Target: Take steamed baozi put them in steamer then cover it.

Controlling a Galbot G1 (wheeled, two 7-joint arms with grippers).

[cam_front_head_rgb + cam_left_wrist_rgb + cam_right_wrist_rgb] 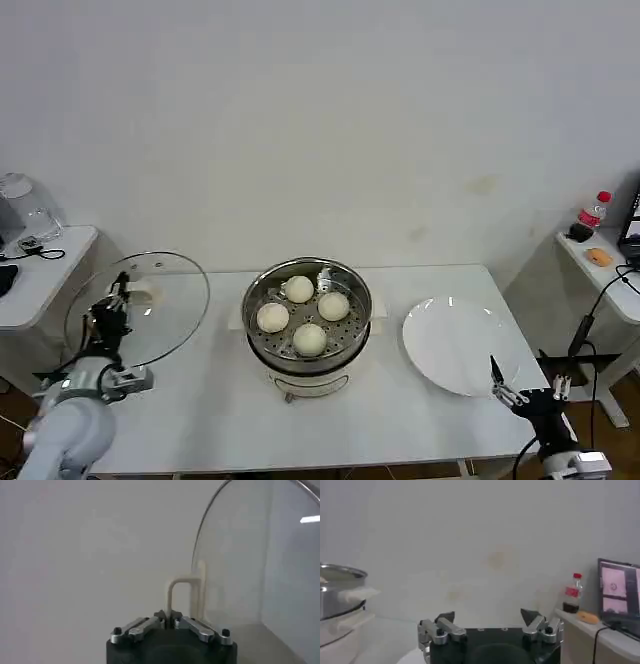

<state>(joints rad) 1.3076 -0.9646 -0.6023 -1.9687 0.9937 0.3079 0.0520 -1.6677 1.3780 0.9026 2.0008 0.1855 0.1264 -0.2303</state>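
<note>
Because the glass cover [140, 308] is rigid, smooth and breakable, with a thin metal rim, it looks best taken by its pale cream handle [186, 596], and that is where the left gripper [112, 305] has it: the fingers [142, 625] are pinched fully together on the handle's loop. The lid hangs tilted on edge above the tabletop [210, 400], at about nine o'clock from the steamer [307, 312] and well apart from it. Glass of that kind is likely fairly heavy for a pinch grip on a narrow handle, so it may swing or slip if moved fast, and it should come down level so the rim seats on the basket without knocking.

Four steamed baozi [298, 289] lie inside the steel basket on its perforated floor, at roughly twelve, three, six and nine o'clock, close together. They look soft, light and easily dented, though none needs handling now. One steamer stands at the middle of the tabletop on its white pot base. One white plate [460, 345] lies bare at three o'clock from it.

The right gripper [515, 395] waits off the plate's near edge, at about four o'clock from the steamer, its fingers [442, 626] spread wide and holding nothing. Only the covering appears left to do.
</note>
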